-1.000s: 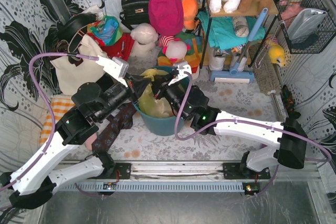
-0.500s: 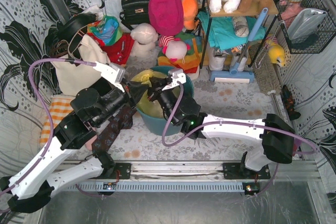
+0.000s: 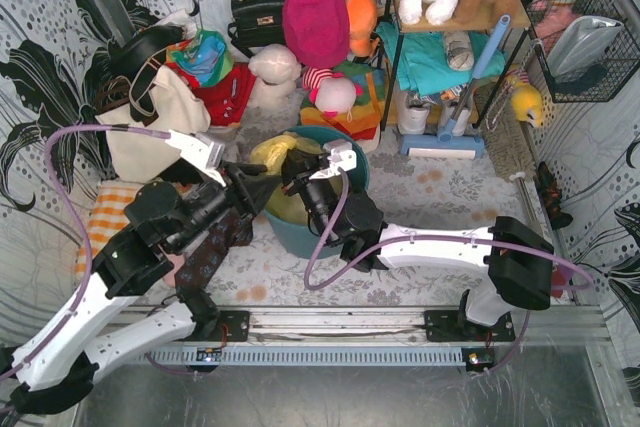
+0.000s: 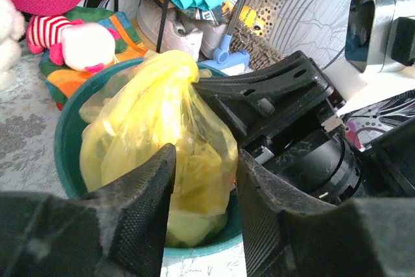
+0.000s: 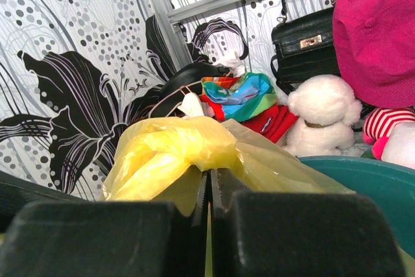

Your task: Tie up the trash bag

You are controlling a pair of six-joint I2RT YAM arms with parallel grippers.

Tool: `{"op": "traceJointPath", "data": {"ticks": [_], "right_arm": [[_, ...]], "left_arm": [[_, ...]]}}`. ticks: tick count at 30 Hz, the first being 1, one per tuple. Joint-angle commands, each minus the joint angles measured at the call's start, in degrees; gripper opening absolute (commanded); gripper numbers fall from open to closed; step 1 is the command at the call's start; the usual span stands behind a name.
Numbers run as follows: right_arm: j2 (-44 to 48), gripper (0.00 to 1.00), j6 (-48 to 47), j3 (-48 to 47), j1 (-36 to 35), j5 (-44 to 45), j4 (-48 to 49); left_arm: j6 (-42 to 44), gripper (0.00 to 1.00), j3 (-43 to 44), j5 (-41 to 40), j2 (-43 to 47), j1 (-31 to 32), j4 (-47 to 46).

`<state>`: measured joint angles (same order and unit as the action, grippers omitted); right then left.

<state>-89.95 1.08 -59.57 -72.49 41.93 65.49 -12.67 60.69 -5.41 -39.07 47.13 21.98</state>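
1. Seen from above, a teal round plastic bin (image 3: 312, 237) stands on a floral-patterned bench (image 3: 440, 187), midway between two robot arms that reach in from the near edge.
2. Inside the bin sits the trash bag (image 3: 278, 162), a thin, crinkly yellow-green plastic bag. It fills the bin, and its gathered top rises above the rim.
3. The right gripper (image 3: 296, 183) reaches over the bin from the right. In its own wrist view, its jaws are pressed together with a bunch of the yellow film caught at their tips.
4. The left wrist view shows the same hold from the side. The bag's top is drawn to a point where the right gripper's black jaws pinch it, and loose film hangs down into the bin below.
5. The left gripper (image 3: 258, 175) is at the bin's left side. Its jaws are spread, and the bag's bulging side shows in the gap between them. Whether either jaw touches the film cannot be told.
6. Nothing inside the bag can be made out; it shows only as yellow folds.
7. Behind the bin, along the back wall, are a cream canvas tote bag (image 3: 150, 127), a black handbag (image 3: 258, 12) and several plush toys.
8. To the right stands a shelf rack (image 3: 400, 47) with folded teal cloth on it. A wire basket (image 3: 585, 82) hangs on the right wall and holds a silver-grey item.
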Motion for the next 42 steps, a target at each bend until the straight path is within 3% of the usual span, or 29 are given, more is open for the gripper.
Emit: {"op": "traceJointPath", "data": {"ticks": [1,5,11,20,25,30,33,39,42], "right_arm": [[-0.6,0.00,-1.2,0.4,-0.4,1.3,4.0],[-0.4,0.00,-1.1,0.6,-0.5,1.4,3.8],[0.2,0.00,-1.1,1.1,-0.6,1.1,3.3],[1.4,0.00,-1.1,1.7,-0.6,1.2,2.5],[2.0,0.00,-1.2,1.7,-0.7,1.3,2.1],[2.1,0.00,-1.5,1.7,-0.9,1.4,2.2],[2.3,0.00,-1.9,1.8,-1.0,1.7,2.0],[2.3,0.00,-2.8,2.0,-1.1,2.5,3.0],[2.1,0.00,-3.0,2.0,-1.1,2.6,3.1]], "left_arm": [[-0.6,0.52,3.3,-5.4,3.9,-0.5,2.5],[0.4,0.59,5.8,-9.8,6.1,-0.5,3.7],[2.7,0.63,9.7,-14.6,2.0,-0.5,8.1],[5.2,0.71,11.4,-7.5,-6.5,-1.8,6.6],[4.2,0.72,9.2,3.9,-6.8,-11.5,4.3],[1.4,0.74,5.9,25.3,-7.0,-27.2,1.2],[-0.7,0.74,3.0,38.0,-6.8,-33.4,-2.6],[-4.5,0.72,-1.6,54.0,-7.1,-35.9,-10.1],[-5.2,0.61,-2.8,57.0,-6.8,-35.9,-11.4]]}}
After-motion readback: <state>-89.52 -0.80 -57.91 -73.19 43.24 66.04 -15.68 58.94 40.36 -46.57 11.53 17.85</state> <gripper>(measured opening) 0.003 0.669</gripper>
